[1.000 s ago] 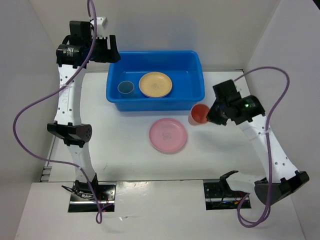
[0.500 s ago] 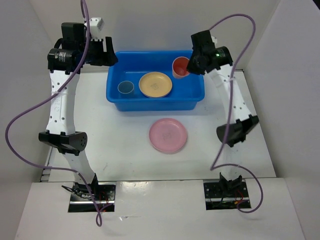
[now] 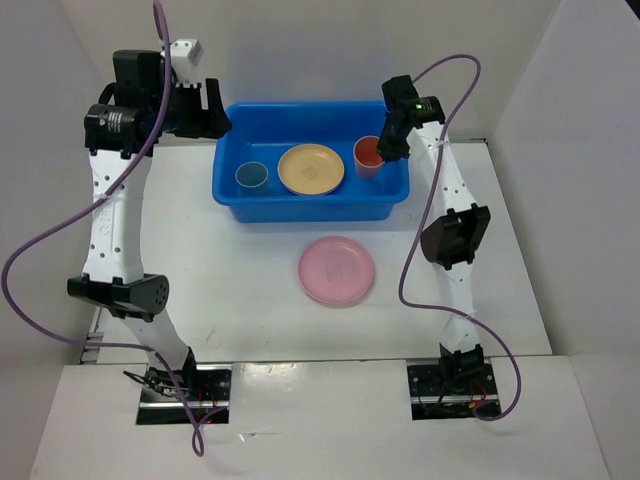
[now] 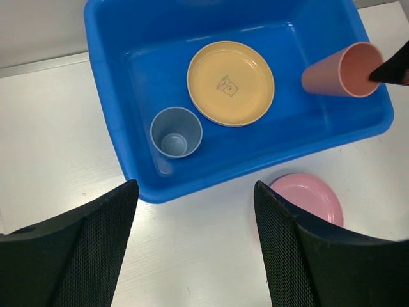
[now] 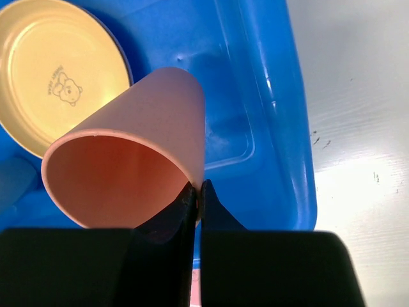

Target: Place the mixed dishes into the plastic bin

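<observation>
The left arm (image 3: 103,225) and right arm (image 3: 447,180) are built alike: white links dotted with small holes, bulky black joint housings, and a purple cable (image 3: 403,285) looping loosely beside each. A green light (image 3: 414,103) glows on the right wrist, and the left gripper (image 4: 195,192) has broad black fingers (image 4: 96,249) faced with fine mesh

White table top (image 3: 250,300), plain white back wall (image 3: 300,50), white left side panel (image 3: 35,120), white right side panel (image 3: 590,150), pale front ledge (image 3: 320,420), soft even light
</observation>
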Available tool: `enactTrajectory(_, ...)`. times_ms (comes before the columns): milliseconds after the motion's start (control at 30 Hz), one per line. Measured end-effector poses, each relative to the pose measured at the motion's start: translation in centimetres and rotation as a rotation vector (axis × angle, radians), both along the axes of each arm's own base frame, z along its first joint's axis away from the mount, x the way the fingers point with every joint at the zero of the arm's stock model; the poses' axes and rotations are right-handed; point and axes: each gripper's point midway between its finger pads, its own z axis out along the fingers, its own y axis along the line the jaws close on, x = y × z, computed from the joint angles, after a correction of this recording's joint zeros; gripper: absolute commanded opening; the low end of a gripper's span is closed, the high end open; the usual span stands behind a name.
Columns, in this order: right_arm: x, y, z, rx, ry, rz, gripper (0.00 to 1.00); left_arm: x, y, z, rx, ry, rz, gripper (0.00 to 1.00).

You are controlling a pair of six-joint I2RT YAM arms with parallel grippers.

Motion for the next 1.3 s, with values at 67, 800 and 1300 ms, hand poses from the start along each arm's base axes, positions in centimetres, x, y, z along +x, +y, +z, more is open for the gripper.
enactTrajectory(67,-0.2,0.0,-0.6,-0.007,0.018,0.001,0.0,-0.7,-0.1,0.5,-0.007,-0.011,-0.01,0.8)
enactTrajectory(800,-1.1,-0.2,-6.9,-0.087,0.175,0.033,0.52,-12.5,-0.7,-4.1,-0.043,0.061,-0.09,0.77)
enactTrajectory(1300,-6.7,2.7,13.3,-0.015,-0.263,0.094,0.87,-18.1,-8.8,-24.5,-0.246,0.521,-0.242,0.34)
